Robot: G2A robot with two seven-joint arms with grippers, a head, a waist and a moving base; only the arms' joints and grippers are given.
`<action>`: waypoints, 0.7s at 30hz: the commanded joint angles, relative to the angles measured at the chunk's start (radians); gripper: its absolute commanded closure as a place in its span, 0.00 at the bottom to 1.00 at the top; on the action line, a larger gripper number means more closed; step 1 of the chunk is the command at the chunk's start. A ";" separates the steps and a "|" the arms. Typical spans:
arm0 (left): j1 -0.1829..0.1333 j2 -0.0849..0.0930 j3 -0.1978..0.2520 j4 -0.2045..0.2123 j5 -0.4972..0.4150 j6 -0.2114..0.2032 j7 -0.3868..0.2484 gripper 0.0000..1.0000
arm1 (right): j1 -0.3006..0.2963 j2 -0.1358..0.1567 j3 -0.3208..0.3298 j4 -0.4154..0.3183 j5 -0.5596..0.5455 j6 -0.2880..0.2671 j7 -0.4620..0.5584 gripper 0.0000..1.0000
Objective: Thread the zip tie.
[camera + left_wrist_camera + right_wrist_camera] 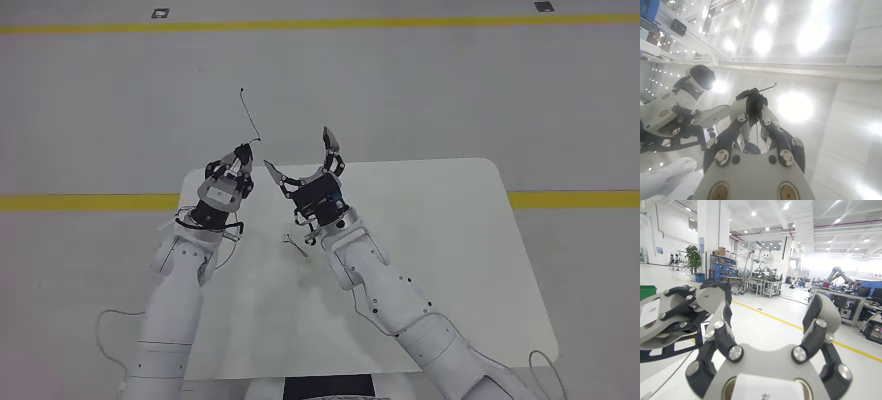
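A thin black zip tie [250,118] sticks up and away from my left gripper [242,156], which is shut on its lower part over the table's far left corner. In the left wrist view the pads [750,106] pinch the zip tie [767,88]. Its tip pokes out past them and a strand hangs down between the fingers. My right gripper [300,156] is held just to the right of the left one, open, with nothing between its fingers. In the right wrist view my right gripper [770,309] stands wide apart, with the left gripper [712,291] close beside it.
The white table [450,220] lies under both arms, with bare surface to the right. A small pale strip [297,243] lies on it by the right forearm. Yellow floor lines [580,199] run behind the table.
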 commanded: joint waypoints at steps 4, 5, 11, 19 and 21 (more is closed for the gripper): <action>0.000 0.000 0.000 0.000 0.000 0.001 0.000 1.00 | -0.001 0.002 -0.006 -0.009 0.000 -0.008 0.011 0.00; 0.000 0.000 0.000 0.000 0.000 0.001 0.000 1.00 | 0.004 0.003 -0.011 -0.006 0.000 -0.005 0.011 0.00; 0.000 0.000 0.000 0.000 0.000 0.001 0.000 1.00 | 0.024 -0.002 -0.041 0.017 0.000 0.029 0.010 0.00; 0.000 0.000 0.000 0.000 0.000 0.001 0.000 1.00 | 0.037 -0.020 -0.054 0.041 0.004 0.049 -0.003 0.73; 0.000 0.000 0.000 0.000 0.000 0.001 0.000 1.00 | 0.040 -0.024 -0.056 0.048 0.001 0.052 -0.005 0.77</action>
